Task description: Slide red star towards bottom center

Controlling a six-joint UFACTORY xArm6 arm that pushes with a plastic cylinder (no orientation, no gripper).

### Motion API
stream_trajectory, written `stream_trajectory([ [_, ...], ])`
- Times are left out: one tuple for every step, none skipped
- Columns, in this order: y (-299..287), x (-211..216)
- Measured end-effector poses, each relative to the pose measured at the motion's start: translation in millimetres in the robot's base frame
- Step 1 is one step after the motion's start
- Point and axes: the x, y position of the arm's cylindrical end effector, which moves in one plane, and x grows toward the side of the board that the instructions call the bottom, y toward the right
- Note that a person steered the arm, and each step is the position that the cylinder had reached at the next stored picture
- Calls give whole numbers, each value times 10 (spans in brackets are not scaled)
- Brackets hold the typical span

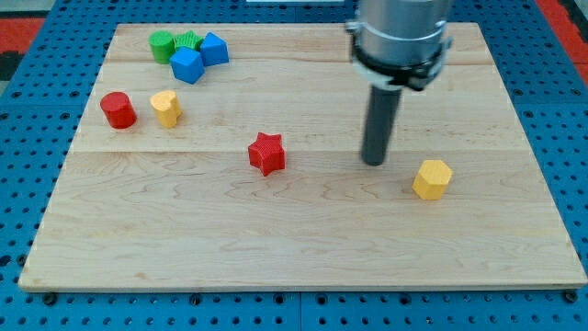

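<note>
The red star [266,153] lies near the middle of the wooden board [303,248], slightly to the view's left. My tip [373,163] touches the board to the view's right of the star, well apart from it. The yellow hexagon block [432,178] sits just right of and slightly below my tip.
A red cylinder [118,109] and a yellow block [166,107] sit at the left. Two green blocks [163,44] [188,39] and two blue blocks [186,65] [215,48] cluster at the top left. The arm's grey body [401,32] hangs over the top right.
</note>
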Motion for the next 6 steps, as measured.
stream_trajectory([
  [493,395],
  [302,584],
  [193,207],
  [-605,-418],
  [-1499,-473],
  [-1858,-54],
])
